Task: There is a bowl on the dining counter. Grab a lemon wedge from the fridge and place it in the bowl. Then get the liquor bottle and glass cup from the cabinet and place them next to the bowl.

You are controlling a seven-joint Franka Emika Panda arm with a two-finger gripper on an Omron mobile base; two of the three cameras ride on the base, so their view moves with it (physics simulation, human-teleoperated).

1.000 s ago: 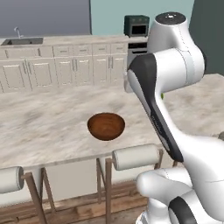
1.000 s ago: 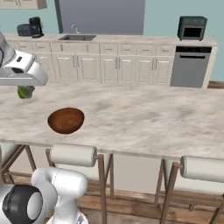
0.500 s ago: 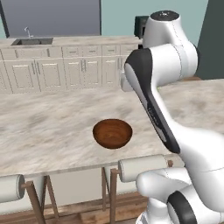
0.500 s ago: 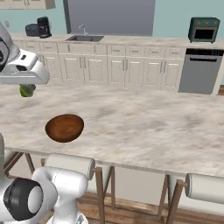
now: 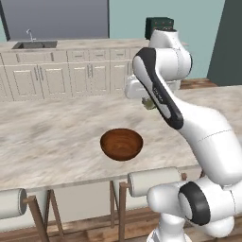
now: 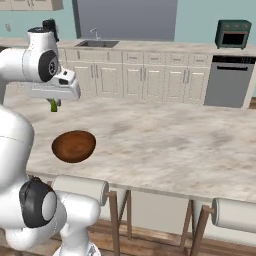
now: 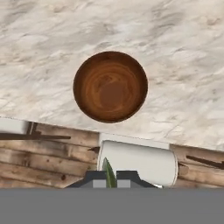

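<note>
A brown wooden bowl (image 5: 121, 144) (image 6: 74, 146) (image 7: 110, 86) rests near the front edge of the dining counter (image 5: 47, 137) (image 6: 165, 145) (image 7: 183, 52), a beige marbled stone top. My gripper (image 5: 151, 101) (image 6: 54, 105) (image 7: 109, 178) hangs well above the counter, close to the bowl, pointing down. It is shut on a thin greenish lemon wedge (image 5: 150, 103) (image 6: 53, 105) (image 7: 108, 174) that pokes out between the fingertips. In the hand view the bowl lies straight ahead, empty. The fridge is out of view.
Cushioned stools (image 5: 153, 182) (image 6: 80, 189) (image 7: 138, 162) are tucked under the counter's near edge. Behind the island, a wall counter carries a sink (image 5: 35, 45) (image 6: 95, 44) and a dark toaster oven (image 5: 159, 26) (image 6: 233, 33), with a dishwasher (image 6: 227, 80) below.
The whole scene has shifted in both base views, so the base has moved. The hand with the wedge has swung a little closer to the bowl. The gripper stays shut.
</note>
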